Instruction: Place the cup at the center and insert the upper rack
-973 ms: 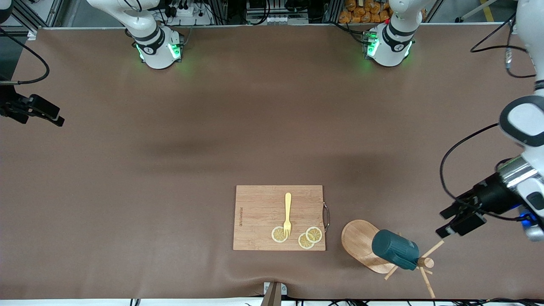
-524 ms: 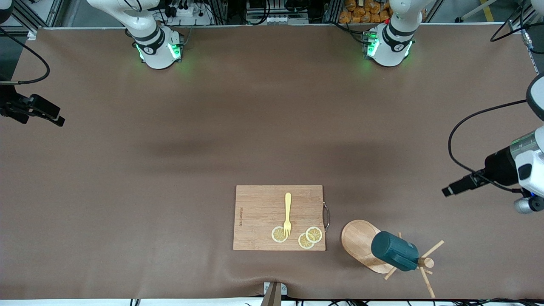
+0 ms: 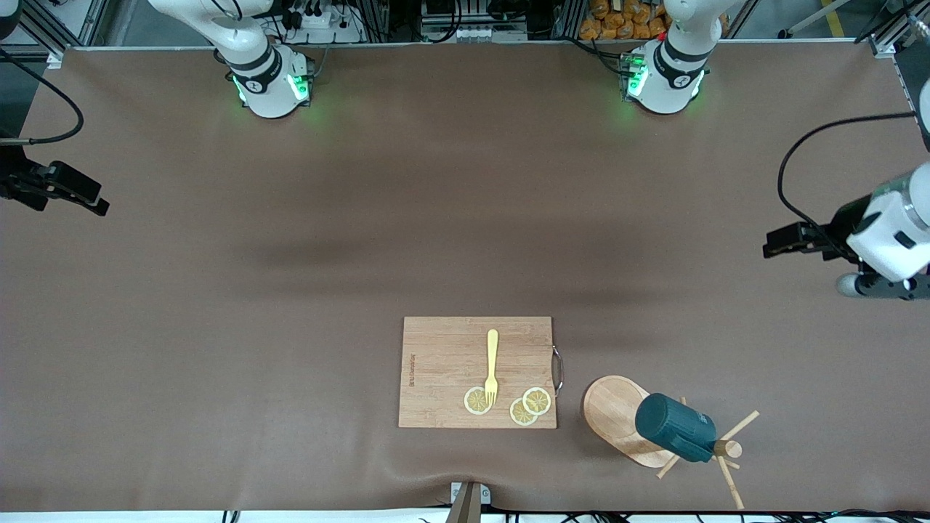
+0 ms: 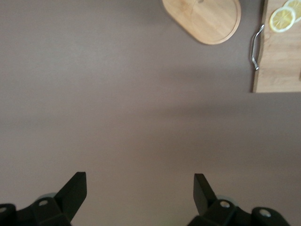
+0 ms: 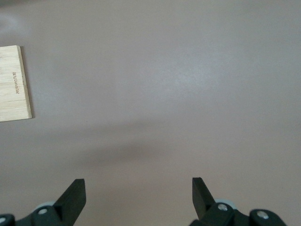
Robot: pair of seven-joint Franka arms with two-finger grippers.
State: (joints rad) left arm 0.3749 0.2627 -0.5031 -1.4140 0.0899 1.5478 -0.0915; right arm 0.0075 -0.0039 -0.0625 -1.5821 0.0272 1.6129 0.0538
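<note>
Left gripper (image 3: 776, 243) moved away from cup (image 3: 676, 428); wrist views show both grippers' fingers (image 4: 75, 190) apart, seemingly empty.

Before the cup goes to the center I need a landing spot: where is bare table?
The mat is bare from the arm bases down to the cutting board. It is crowded nearest the camera: the board, then the rack with the cup on it.

Place: robotics lab — not a home
Evidence: aluminium framing (image 3: 29, 25), cables (image 3: 806, 156) — brown mat-covered table (image 3: 436, 218)
</note>
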